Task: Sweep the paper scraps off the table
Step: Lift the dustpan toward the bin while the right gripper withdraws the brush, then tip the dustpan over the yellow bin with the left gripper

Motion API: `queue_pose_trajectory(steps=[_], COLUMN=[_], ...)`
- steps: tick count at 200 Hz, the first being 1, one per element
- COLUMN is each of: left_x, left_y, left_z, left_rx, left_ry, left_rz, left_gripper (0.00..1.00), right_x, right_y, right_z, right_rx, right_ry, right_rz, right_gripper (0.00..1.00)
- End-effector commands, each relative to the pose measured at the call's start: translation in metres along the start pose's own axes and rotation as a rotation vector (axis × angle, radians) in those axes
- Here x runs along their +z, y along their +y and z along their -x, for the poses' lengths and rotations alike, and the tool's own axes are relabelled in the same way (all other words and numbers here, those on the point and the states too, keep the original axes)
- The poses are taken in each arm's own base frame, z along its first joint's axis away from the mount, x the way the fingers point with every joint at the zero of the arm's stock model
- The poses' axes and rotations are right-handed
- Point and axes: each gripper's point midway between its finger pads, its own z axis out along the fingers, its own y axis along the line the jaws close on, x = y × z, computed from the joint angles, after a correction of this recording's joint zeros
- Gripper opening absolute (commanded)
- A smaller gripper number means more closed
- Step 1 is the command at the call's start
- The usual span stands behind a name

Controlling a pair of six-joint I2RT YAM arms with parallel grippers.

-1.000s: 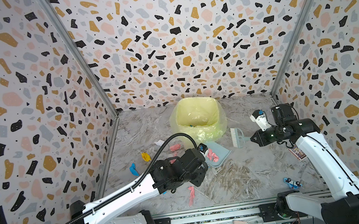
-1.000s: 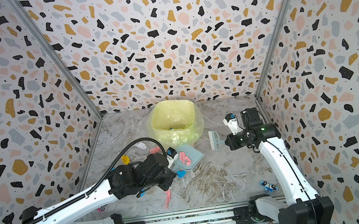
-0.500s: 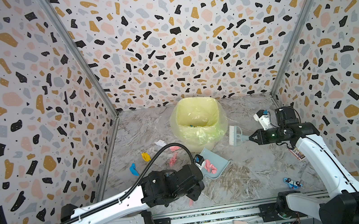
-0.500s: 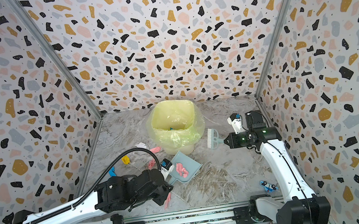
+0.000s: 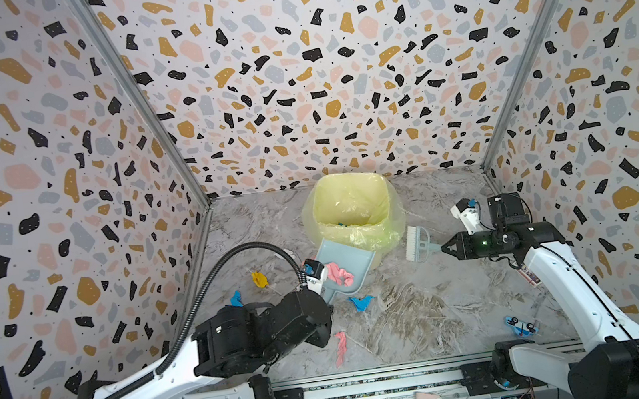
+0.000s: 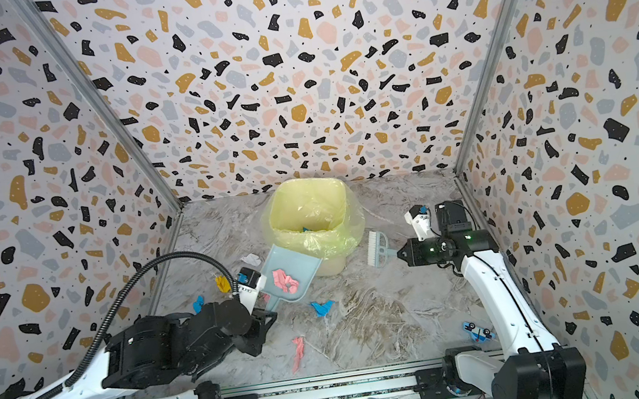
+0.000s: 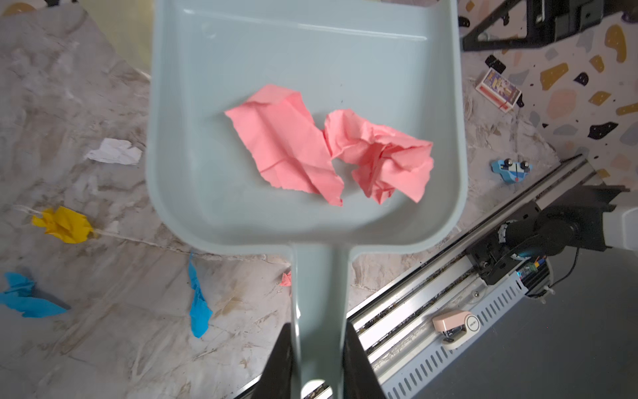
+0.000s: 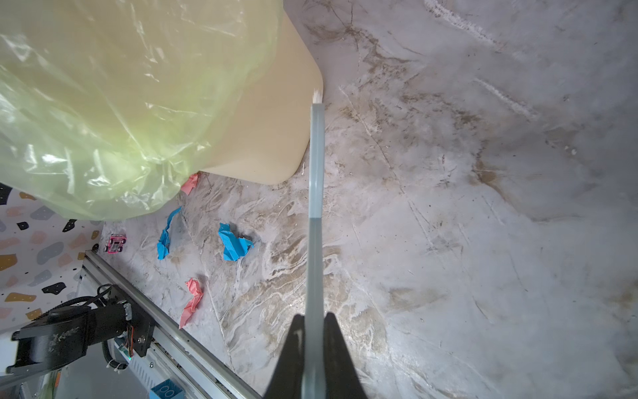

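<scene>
Left gripper [image 7: 317, 366] clamps dustpan handle [image 7: 317, 293] (right gripper [image 8: 313, 345] clamps brush [image 5: 415, 242]); long pink scrap [image 5: 340, 348] runs front-to-back.

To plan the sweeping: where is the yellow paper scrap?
The yellow paper scrap lies on the table, left of the dustpan, in both top views.

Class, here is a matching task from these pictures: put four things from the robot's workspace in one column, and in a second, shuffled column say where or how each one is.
Things
1. dustpan
2. brush
3. yellow scrap
4. bin

States
A. lying loose on the table
B. lined with a yellow bag
C. clamped in the right gripper
D. clamped in the left gripper, carrying pink scraps

Pairs: 1-D, 2-C, 3-A, 4-B
</scene>
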Motion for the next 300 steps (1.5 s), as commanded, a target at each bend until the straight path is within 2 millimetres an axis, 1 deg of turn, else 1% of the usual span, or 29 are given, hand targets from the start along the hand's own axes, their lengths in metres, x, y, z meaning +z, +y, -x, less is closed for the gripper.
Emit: queue_pose_trajectory(steps=[1, 21, 35, 59, 72, 81, 99, 126, 160, 182, 192, 223, 240, 268, 300], left_x=[-0.022, -0.038, -0.049, -0.068, -0.073, -0.071, -0.063, -0.044, -0.026, -0.012, -0.002, 0.022, 0.028, 0.037, 0.051], left_y=[0.026, 0.042, 0.056, 0.081, 0.087, 0.091, 0.098, 0.106, 0.105, 0.119, 0.125, 0.133, 0.135, 0.141, 0.142], left_z=[0.021, 0.043, 0.057, 0.077, 0.084, 0.089, 0.096, 0.107, 0.133, 0.151, 0.157, 0.175, 0.178, 0.183, 0.198], left_rx=[-0.014, -0.006, -0.008, -0.043, -0.042, -0.035, -0.032, -0.016, 0.002, 0.012, 0.034, 0.142, 0.212, 0.323, 0.428], left_ry=[-0.088, -0.144, -0.176, -0.229, -0.226, -0.203, -0.146, -0.057, -0.070, -0.086, -0.074, -0.032, -0.014, 0.027, 0.056], left_rz=[0.114, 0.199, 0.257, 0.330, 0.353, 0.376, 0.392, 0.384, 0.379, 0.401, 0.424, 0.483, 0.524, 0.615, 0.698], left_gripper=[0.05, 0.06, 0.08, 0.11, 0.12, 0.13, 0.13, 0.13, 0.14, 0.14, 0.14, 0.16, 0.16, 0.14, 0.11], right_x=[-0.005, -0.005, -0.006, -0.009, -0.011, -0.011, -0.012, -0.013, -0.013, -0.010, -0.009, -0.008, -0.006, -0.001, 0.004], right_y=[0.005, 0.006, 0.006, 0.006, 0.006, 0.006, 0.008, 0.009, 0.009, 0.008, 0.007, 0.003, 0.002, 0.002, 0.003], right_z=[0.003, 0.006, 0.007, 0.012, 0.013, 0.014, 0.016, 0.017, 0.014, 0.007, 0.005, -0.002, -0.008, -0.018, -0.023], right_rx=[-0.011, -0.013, -0.015, -0.022, -0.024, -0.028, -0.030, -0.031, -0.023, -0.012, -0.011, -0.013, -0.013, -0.013, -0.012], right_ry=[-0.031, -0.040, -0.044, -0.056, -0.060, -0.060, -0.064, -0.071, -0.072, -0.064, -0.057, -0.041, -0.023, 0.016, 0.051], right_rz=[0.018, 0.024, 0.029, 0.032, 0.032, 0.032, 0.041, 0.045, 0.050, 0.054, 0.050, 0.027, 0.017, 0.016, 0.020], right_gripper=[0.00, 0.00, 0.00, 0.00, 0.00, 0.00, 0.00, 0.00, 0.00, 0.00, 0.00, 0.00, 0.00, 0.00, 0.00])
